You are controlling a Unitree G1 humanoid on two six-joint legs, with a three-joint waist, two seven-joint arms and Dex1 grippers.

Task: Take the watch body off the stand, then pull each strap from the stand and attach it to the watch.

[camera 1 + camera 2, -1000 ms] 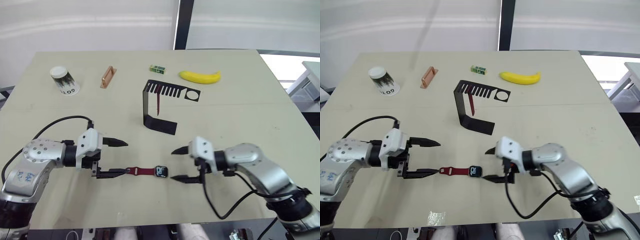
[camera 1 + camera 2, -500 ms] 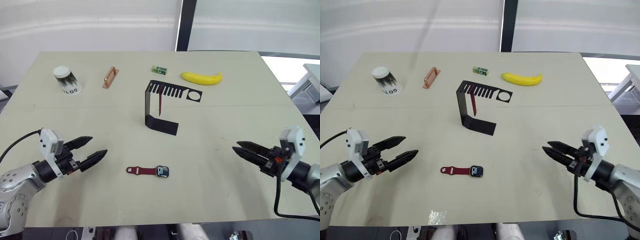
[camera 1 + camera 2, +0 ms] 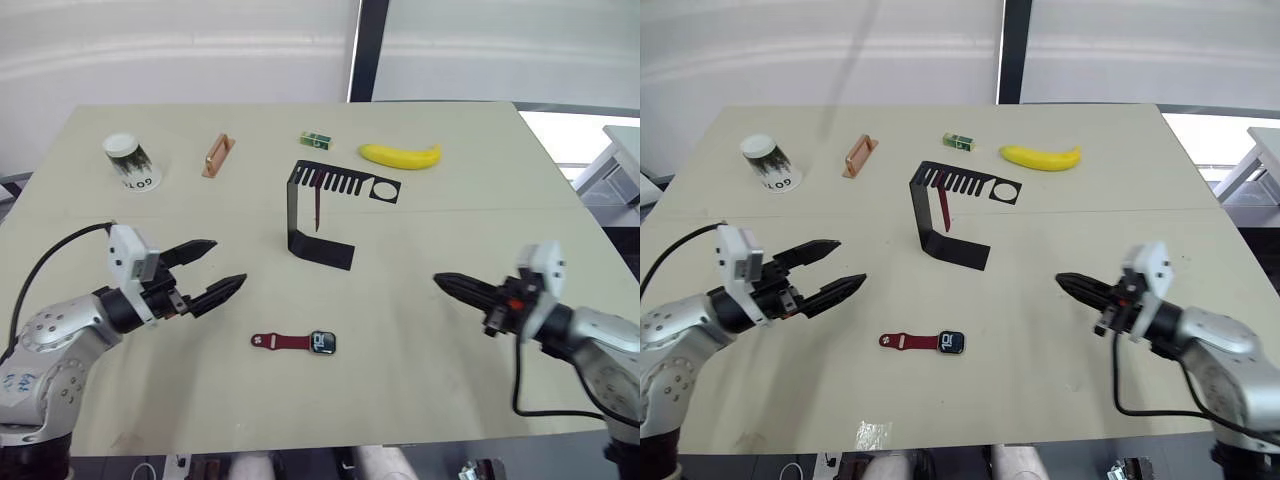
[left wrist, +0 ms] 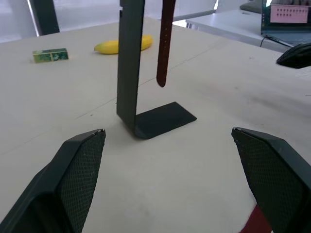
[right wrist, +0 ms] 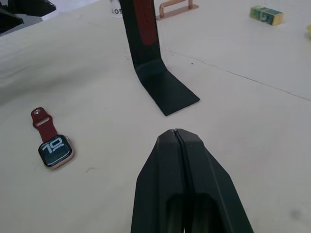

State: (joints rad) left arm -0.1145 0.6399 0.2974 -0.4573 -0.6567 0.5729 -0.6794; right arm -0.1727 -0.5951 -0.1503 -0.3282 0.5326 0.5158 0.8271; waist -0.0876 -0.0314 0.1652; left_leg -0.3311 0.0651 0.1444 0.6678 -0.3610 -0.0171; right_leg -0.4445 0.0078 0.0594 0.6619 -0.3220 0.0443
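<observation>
Fingers of the left gripper (image 3: pixel 215 270) were spread wide with nothing between them, hovering over the table (image 3: pixel 450 220) to the left of the watch (image 3: pixel 322 342). The right gripper (image 3: pixel 452 287) was pinched shut on nothing, well to the right of the watch and pointing back toward it.

The watch lay flat on the table, face up, in front of the stand (image 3: pixel 318 214). One strap (image 3: pixel 280 341) was already joined to its left end. The other strap (image 3: pixel 317 203) hung from the slotted top plate of the stand, behind the watch.

The likely trouble lay in pulling that hanging strap. The stand looked light and thin, so a sideways tug could tip it or drag it across the table rather than free the strap. The strap hung close against the upright leg, so a wide-open gripper might catch the leg as well. A gripper coming in low might also knock the loose watch away, since nothing held it down.

Beyond the stand, well behind the watch, were a banana (image 3: pixel 400 154), a small green box (image 3: pixel 314 138), a copper handle (image 3: pixel 215 154) and a paper cup (image 3: pixel 129 161). None of them stood between the grippers and the stand or the watch.
</observation>
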